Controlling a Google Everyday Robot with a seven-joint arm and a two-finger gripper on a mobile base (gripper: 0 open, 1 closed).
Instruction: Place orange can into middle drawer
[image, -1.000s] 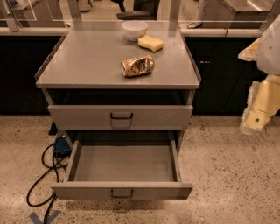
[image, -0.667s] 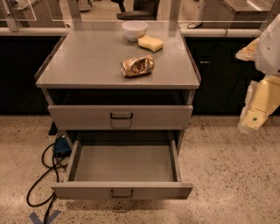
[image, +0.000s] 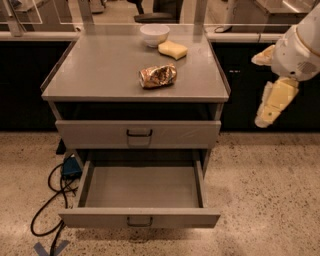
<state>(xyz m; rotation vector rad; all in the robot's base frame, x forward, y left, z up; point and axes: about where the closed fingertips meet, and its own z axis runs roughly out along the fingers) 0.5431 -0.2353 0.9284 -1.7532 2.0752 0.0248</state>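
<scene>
The orange can (image: 158, 76), dented and shiny gold with dark marks, lies on its side on the grey cabinet top (image: 100, 70). The middle drawer (image: 150, 217) is the lower one; it is pulled out and its inside is bare. The gripper (image: 260, 90) hangs in the air to the right of the cabinet, at about cabinet-top height, well apart from the can. Its cream fingers (image: 274, 102) are spread and hold nothing.
A white bowl (image: 154, 34) and a pale yellow sponge (image: 172, 49) sit at the back of the cabinet top. The upper drawer front (image: 139, 134) is shut. A blue box and black cables (image: 55, 192) lie on the speckled floor at the left.
The gripper has moved a little left and up, toward the cabinet's right side. The can and the drawers have not moved.
</scene>
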